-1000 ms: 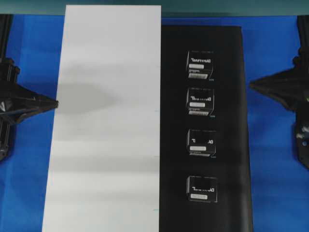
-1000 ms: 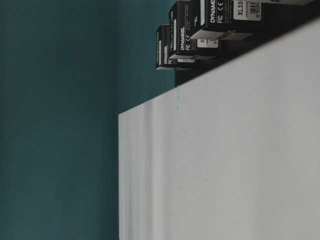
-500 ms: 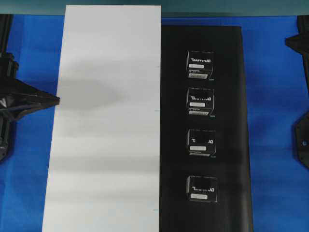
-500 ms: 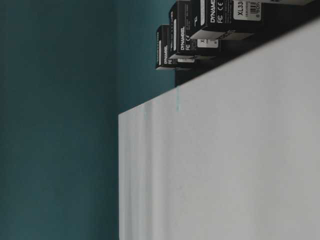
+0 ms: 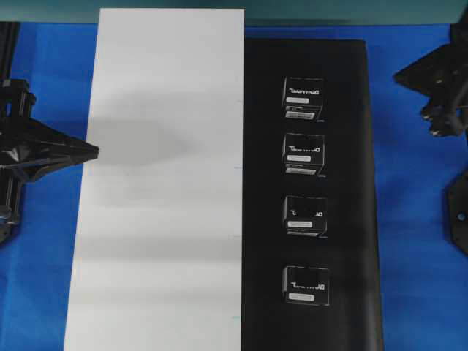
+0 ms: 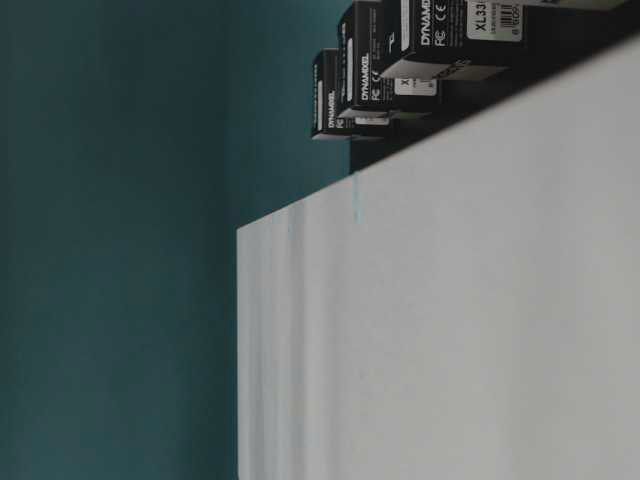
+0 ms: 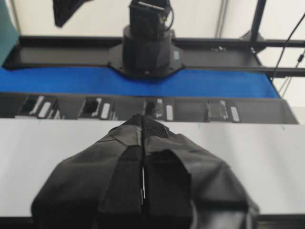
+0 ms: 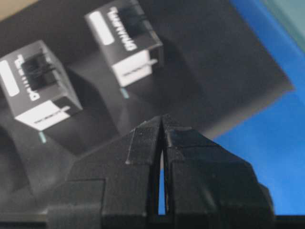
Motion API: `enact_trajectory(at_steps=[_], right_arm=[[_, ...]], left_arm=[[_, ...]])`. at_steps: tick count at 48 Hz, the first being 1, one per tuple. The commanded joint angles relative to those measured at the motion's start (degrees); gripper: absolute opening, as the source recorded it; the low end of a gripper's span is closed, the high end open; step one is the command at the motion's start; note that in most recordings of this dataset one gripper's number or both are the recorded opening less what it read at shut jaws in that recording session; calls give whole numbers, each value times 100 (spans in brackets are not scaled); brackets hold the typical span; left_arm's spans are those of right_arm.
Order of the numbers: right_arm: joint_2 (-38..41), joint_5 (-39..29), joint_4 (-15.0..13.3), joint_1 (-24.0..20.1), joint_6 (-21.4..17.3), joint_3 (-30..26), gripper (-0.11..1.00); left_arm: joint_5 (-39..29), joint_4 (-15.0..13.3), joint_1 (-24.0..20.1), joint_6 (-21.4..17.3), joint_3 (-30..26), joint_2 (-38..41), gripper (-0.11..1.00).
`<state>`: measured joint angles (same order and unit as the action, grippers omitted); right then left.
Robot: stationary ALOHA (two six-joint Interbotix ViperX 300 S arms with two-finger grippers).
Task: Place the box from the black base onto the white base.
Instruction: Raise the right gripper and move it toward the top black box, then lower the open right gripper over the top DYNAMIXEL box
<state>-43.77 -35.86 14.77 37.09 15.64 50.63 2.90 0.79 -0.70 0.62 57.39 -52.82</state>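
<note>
Several small black boxes stand in a row on the black base [image 5: 351,183]; the farthest box [image 5: 303,99] sits nearest my right gripper [image 5: 398,74]. That gripper is shut and empty, over the blue table off the black base's far right corner. In the right wrist view its closed tips [image 8: 162,120] point at two boxes [image 8: 126,40] [image 8: 38,86]. The white base [image 5: 161,183] lies bare to the left of the black one. My left gripper [image 5: 95,151] is shut and empty at the white base's left edge, and its tips [image 7: 142,121] hang over the sheet [image 7: 248,157].
Blue table [image 5: 417,219] shows on either side of the two sheets. The right arm's pedestal [image 7: 147,43] stands behind the row of boxes in the left wrist view. Black frame rails [image 5: 7,44] run along the table's sides. The table-level view shows boxes [image 6: 450,35] beyond the white sheet [image 6: 450,330].
My right gripper has swung from the right middle of the table toward the far right corner of the black base. The left gripper has crept slightly rightward. The boxes have not moved.
</note>
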Motion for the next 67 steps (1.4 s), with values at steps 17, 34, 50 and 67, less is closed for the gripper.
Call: enact_trajectory(at_steps=[17,34,50,67], right_arm=[[923,-1063,2698,1151,2936,-360,6],[1125,-914,2716,1178,3735,-229,7],[1740,-817,2268,738,3850,-255,64],[2426,-343,1881,510,3902,-562,100]], left_arm=[[26,18,-9,26,-167,44,-7],[35,18,-18,35,-167,44,-7],[26,18,-18,193,-167,88,-7],[53,18,-9,193,-193,141,-7]])
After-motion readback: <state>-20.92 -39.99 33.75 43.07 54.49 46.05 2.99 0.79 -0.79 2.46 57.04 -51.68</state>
